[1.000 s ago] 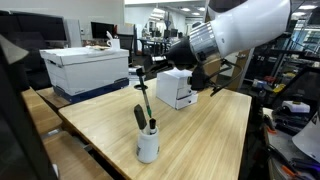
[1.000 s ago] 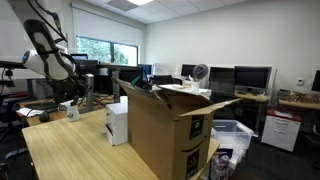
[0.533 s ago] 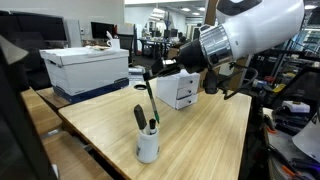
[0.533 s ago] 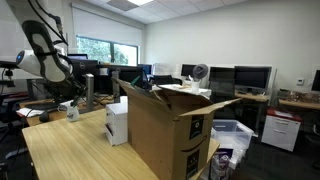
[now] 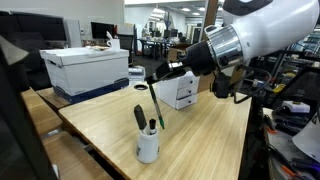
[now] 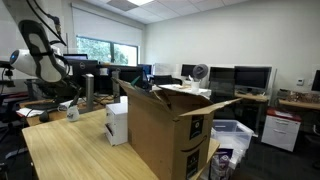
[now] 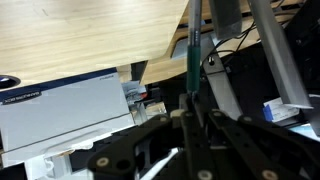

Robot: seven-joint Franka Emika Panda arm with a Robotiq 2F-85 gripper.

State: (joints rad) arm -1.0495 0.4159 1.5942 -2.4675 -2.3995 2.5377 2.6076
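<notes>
Item: green marker (image 5: pixel 155 105), pinched at its upper end by gripper (image 5: pixel 157 76), so hanging near-vertical, tip down. White cup (image 5: pixel 148 147) at gripper's 6 o'clock, holding black marker (image 5: pixel 139 117).

The table (image 5: pixel 205 125) is pale wood with a smooth, satin grain. The cup (image 5: pixel 148 148) looks smooth, white and faintly glossy. The marker (image 5: pixel 155 103) is dark green plastic with a slight sheen. The gripper (image 5: pixel 158 76) is matt black. The arm's shell (image 5: pixel 270 28) is glossy white plastic. The big box (image 6: pixel 165 130) is matt brown cardboard.
</notes>
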